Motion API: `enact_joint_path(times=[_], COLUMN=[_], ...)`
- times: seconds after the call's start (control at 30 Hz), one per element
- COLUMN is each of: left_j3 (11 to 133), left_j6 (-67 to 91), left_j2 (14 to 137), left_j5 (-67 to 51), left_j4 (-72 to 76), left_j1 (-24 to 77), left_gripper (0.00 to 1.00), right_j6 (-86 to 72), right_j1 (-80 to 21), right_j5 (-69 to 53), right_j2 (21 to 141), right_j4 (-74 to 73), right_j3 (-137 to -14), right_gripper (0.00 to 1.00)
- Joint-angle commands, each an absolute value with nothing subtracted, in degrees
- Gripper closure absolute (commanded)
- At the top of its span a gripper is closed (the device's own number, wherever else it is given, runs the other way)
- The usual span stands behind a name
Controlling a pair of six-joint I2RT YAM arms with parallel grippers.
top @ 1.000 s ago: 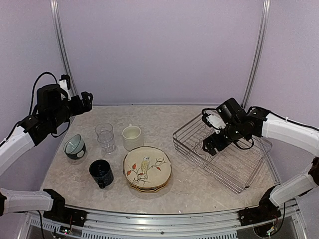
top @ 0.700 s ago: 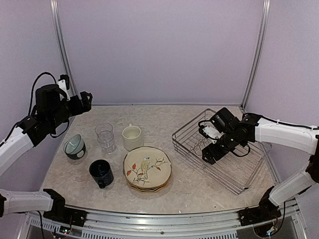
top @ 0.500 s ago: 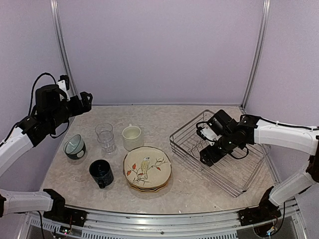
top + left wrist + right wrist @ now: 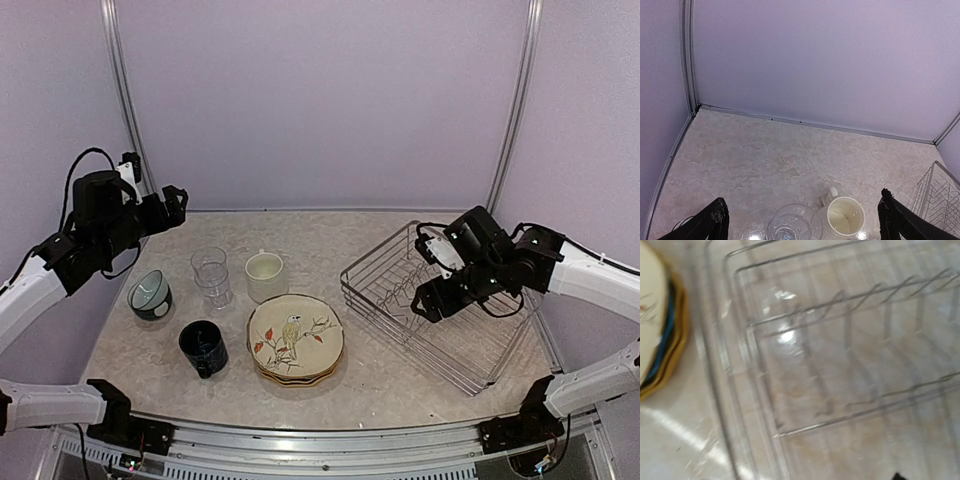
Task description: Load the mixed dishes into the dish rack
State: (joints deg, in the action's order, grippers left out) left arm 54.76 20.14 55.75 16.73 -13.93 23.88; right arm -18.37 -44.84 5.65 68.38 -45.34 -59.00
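The silver wire dish rack (image 4: 470,340) lies empty on the right of the table. My right gripper (image 4: 428,300) hovers over its left part. In the blurred right wrist view, only one dark fingertip (image 4: 897,476) shows at the bottom edge, with nothing between the jaws. The plate stack, cream bird plate on top (image 4: 295,338), lies at centre, and its edge shows in the right wrist view (image 4: 652,340). The cream mug (image 4: 266,275), clear glass (image 4: 211,276), grey-teal cup (image 4: 150,295) and dark blue mug (image 4: 203,347) stand to the left. My left gripper (image 4: 172,204) is raised, open wide and empty, above the glass (image 4: 789,230) and mug (image 4: 844,223).
Lilac walls with metal posts (image 4: 512,110) close in the back and sides. The table's front edge has a metal rail (image 4: 320,440). The rack's corner shows at the right of the left wrist view (image 4: 940,197).
The rack slid left along with my right gripper. My right gripper has since drawn back up and to the right, and the rack stays put. The left arm has not moved.
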Motion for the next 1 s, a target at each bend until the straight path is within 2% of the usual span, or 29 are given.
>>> enact_joint_path(times=[0.0,0.17,0.23,0.47,0.6,0.67,0.8,0.97], left_j3=[54.12,54.23,54.27,54.92,55.65,55.95,56.63,58.02], left_j6=[21.18,21.18,21.27,21.18,21.23,21.52,21.81,20.31], left_j2=[55.59,55.88,55.94,55.86,56.19,56.63,57.76,59.41], left_j5=[15.97,15.91,15.71,15.05,14.29,13.51,12.55,13.69], left_j4=[-15.53,-15.98,-16.00,-16.35,-16.18,-16.09,-16.29,-18.10], left_j1=[24.37,24.43,24.44,24.68,24.70,24.83,25.58,27.11], left_gripper=[0.01,0.01,0.01,0.01,0.01,0.01,0.01,0.01], right_j6=[-20.21,-21.25,-21.47,-20.20,-18.10,-17.10,-15.81,-16.90], right_j1=[-47.18,-50.58,-50.71,-50.71,-50.41,-49.79,-46.58,-39.91], right_j5=[0.09,-1.96,-0.60,2.71,6.13,7.19,10.06,7.94], right_j2=[68.79,72.13,74.09,80.18,84.49,87.28,93.65,98.95], right_j4=[-46.18,-44.75,-44.78,-44.70,-45.19,-44.56,-42.38,-34.80], right_j3=[-55.12,-53.24,-53.27,-57.16,-62.63,-65.32,-69.91,-72.70], right_gripper=[0.25,0.26,0.29,0.55,0.80,0.89,1.00,1.00])
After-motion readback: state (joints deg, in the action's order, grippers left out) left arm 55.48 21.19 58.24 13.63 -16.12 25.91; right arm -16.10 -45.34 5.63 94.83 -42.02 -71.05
